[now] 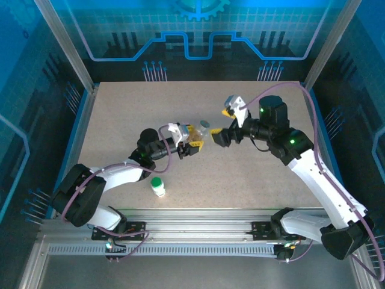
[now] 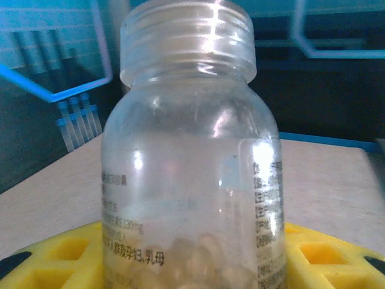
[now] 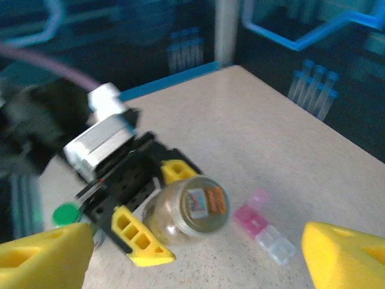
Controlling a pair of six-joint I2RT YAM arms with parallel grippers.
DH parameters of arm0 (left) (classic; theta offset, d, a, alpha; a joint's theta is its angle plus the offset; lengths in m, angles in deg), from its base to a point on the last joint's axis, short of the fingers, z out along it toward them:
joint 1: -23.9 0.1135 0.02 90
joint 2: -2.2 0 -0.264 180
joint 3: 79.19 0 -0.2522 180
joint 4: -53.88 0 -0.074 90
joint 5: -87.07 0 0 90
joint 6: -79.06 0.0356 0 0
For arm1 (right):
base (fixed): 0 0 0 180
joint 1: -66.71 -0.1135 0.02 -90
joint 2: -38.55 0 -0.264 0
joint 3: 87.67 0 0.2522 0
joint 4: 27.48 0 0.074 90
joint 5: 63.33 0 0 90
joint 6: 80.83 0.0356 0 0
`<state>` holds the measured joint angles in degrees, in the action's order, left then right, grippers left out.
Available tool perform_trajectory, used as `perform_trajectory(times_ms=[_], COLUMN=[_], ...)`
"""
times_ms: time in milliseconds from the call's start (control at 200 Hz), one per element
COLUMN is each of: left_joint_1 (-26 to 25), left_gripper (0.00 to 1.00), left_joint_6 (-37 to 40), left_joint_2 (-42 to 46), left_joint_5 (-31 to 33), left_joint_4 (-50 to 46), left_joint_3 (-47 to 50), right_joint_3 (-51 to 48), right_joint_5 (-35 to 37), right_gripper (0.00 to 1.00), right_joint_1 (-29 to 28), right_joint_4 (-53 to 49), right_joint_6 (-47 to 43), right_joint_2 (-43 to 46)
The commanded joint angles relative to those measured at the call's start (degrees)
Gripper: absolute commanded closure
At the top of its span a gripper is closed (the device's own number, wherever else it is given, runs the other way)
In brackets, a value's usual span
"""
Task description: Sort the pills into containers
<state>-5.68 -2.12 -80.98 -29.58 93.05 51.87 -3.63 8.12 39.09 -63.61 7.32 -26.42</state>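
Left fingers are clamped on the amber bottle, one yellow pad on each side of its belly, so the left gripper has a solid pinch. That bottle is beyond and to the right of the white bottle, out toward mid-table. From the left wrist its neck points up the picture, the mouth closed by a clear screw cap and pale pills heaped low inside. Its base is cut off at the bottom edge. From the right wrist it's tipped over, long axis aimed roughly at that camera, showing a round end with an orange sticker. Whether that end is base or mouth is lost in the blur. Whether it touches the table I can't tell.

The white bottle stands upright with its green cap on, close to the table's near edge. Broad bare surface opens beyond it and to its left, up to the blue side rim.

Farther right of the white bottle, the pink-tinted vial lies flat lower down than the amber bottle without touching it, pink end nearer that bottle. From above I can't pick it out.

Right fingers are spread wide, holding nothing. The right gripper hangs farthest right of the white bottle, pointed at the amber bottle with a small gap between them.
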Motion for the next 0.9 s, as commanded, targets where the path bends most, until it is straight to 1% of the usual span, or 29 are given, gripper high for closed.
perform_trajectory(times_ms=[0, 45, 100, 170, 285, 410, 675, 770, 856, 896], left_joint_1=[-2.3, -3.3, -4.4, -5.5, -6.4, -6.7, -7.2, -7.2, -7.3, -7.3], left_gripper=[1.0, 1.0, 1.0, 1.0, 1.0, 1.0, 1.0, 1.0, 1.0, 1.0], left_joint_6=[2.4, 3.5, 4.6, 5.5, 5.4, 5.4, 6.5, 6.4, 6.3, 6.3], left_joint_2=[-0.2, -0.6, -1.0, -1.4, -1.9, -2.7, -3.9, -3.8, -3.8, -3.7], left_joint_5=[13.5, 15.6, 17.4, 19.8, 23.2, 23.6, 23.9, 23.7, 23.5, 23.3], left_joint_4=[-0.6, -0.7, -1.1, -1.9, -1.4, -1.2, -1.7, -1.6, -1.6, -1.6], left_joint_3=[-2.0, -2.3, -2.6, -3.0, -3.1, -3.6, -4.4, -4.4, -4.2, -4.1], right_joint_3=[0.4, 0.9, 1.4, 2.9, 4.7, 4.2, 4.7, 5.2, 5.5, 5.6], right_joint_5=[15.3, 15.9, 14.9, 12.0, 10.6, 10.1, 9.0, 9.8, 10.4, 10.6], right_gripper=[0.13, 0.14, 0.15, 0.15, 0.16, 0.18, 0.26, 0.31, 0.44, 0.48], right_joint_1=[-1.1, -1.2, -1.6, -2.2, -2.9, -3.3, -4.5, -4.6, -4.5, -4.5], right_joint_4=[4.0, 3.2, 3.5, 2.8, 1.5, 2.3, 1.4, 0.8, 0.1, 0.0], right_joint_6=[23.3, 28.4, 31.8, 33.0, 34.4, 35.2, 34.5, 33.5, 31.7, 30.7], right_joint_2=[-2.9, -4.5, -6.6, -9.8, -12.3, -13.0, -15.1, -15.7, -16.3, -16.4])
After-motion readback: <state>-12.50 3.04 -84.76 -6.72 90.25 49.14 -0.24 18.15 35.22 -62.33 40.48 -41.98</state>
